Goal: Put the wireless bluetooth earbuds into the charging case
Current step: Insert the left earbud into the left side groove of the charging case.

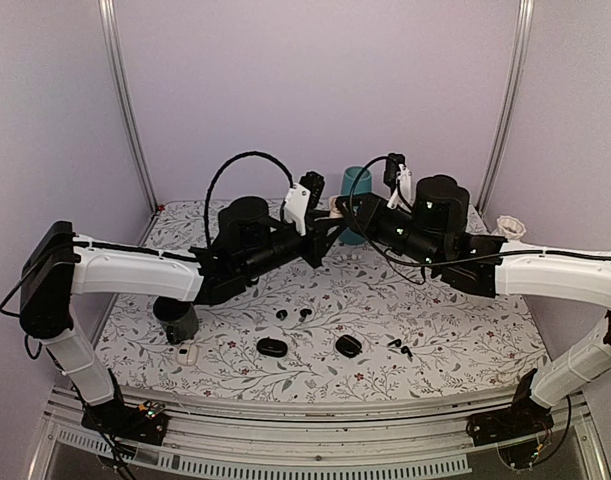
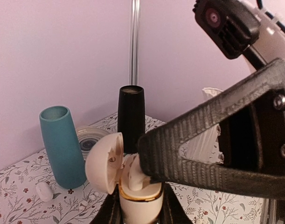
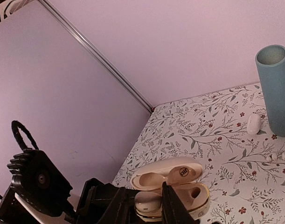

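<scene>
My left gripper [image 2: 140, 207] is shut on a cream charging case [image 2: 141, 198] with a gold rim, held upright in the air with its lid [image 2: 102, 163] open. My right gripper [image 3: 147, 209] is letting go of a cream earbud [image 3: 147, 201] in the case's near socket [image 2: 134, 179]. The two grippers meet above the back middle of the table [image 1: 333, 215]. Tiny black earbuds [image 1: 282, 316] [image 1: 398, 346] and two black cases [image 1: 271, 347] [image 1: 348, 345] lie on the table near the front.
A teal cup [image 1: 355, 190] [image 2: 63, 144] stands at the back. A black cylinder [image 2: 131, 116] and a glass dish [image 2: 92, 137] stand behind the case. A dark cup [image 1: 175, 320] and a small white case [image 1: 188, 353] are at left. A white ribbed vase [image 1: 509, 226] is at back right.
</scene>
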Controlling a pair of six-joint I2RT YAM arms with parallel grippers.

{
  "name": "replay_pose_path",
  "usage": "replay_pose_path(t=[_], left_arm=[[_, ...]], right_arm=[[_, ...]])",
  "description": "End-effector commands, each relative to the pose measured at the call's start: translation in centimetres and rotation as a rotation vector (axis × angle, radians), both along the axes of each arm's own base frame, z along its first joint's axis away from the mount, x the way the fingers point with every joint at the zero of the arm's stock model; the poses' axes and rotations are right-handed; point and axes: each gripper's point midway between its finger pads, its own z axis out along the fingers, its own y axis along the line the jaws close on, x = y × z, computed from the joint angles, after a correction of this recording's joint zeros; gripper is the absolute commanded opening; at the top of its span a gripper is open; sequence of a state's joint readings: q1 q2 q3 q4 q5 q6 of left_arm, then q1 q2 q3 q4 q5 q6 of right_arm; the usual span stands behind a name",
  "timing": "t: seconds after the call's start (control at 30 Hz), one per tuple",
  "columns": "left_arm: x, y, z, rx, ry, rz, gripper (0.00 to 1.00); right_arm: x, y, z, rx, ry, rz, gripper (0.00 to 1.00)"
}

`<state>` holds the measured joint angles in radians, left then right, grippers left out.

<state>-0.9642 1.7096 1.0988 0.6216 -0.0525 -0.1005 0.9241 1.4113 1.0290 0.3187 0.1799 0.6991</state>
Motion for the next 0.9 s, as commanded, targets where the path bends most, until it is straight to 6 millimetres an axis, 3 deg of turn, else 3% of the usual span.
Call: replay_pose_path(t=[0.0, 0.6, 0.87], left_arm=[[0.1, 0.4, 3.2, -0.068, -0.055, -0.014, 0.0], [-0.4, 1.3, 3.3, -0.085, -0.039, -0.082, 0.0], [-1.3, 1.7, 3.1, -0.085, -0.024, -0.183, 0.0]], right_arm=[[-1.2, 1.6, -1.5, -0.083, 0.044, 0.062, 0.26], [-0.9, -0.6, 0.9, -0.091, 0.028, 0.045, 0.47], [-0.6, -1.6, 2.2, -0.122, 0.012, 0.06, 0.47]])
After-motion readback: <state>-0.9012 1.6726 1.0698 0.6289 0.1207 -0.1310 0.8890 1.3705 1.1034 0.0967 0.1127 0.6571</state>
